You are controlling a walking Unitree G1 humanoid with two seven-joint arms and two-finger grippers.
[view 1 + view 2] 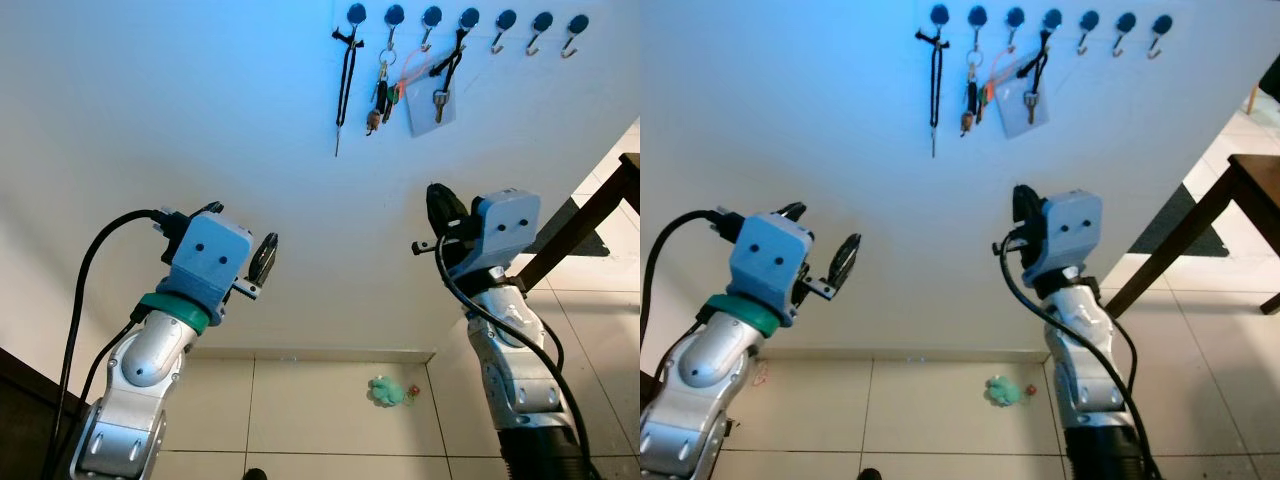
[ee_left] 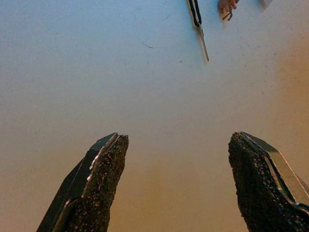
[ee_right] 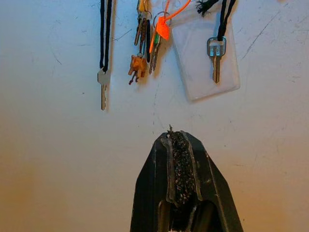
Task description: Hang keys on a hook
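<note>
Hanging lengthwise from the hooks (image 1: 431,20) directly above the right gripper (image 1: 436,212), the keys (image 3: 145,46) lie nearer that arm, its fingers pressed together and empty, while the left gripper (image 1: 238,248) stands wide apart.

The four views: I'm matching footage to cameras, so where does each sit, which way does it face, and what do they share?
Left eye view: on the head, facing the wall and hook row; both arms show.
Right eye view: same head, same scene.
Left wrist view: looks along the open left gripper at the wall.
Right wrist view: looks along the shut right gripper at the hanging keys.
Shared: the key on a black cord, also in the left wrist view.
</note>
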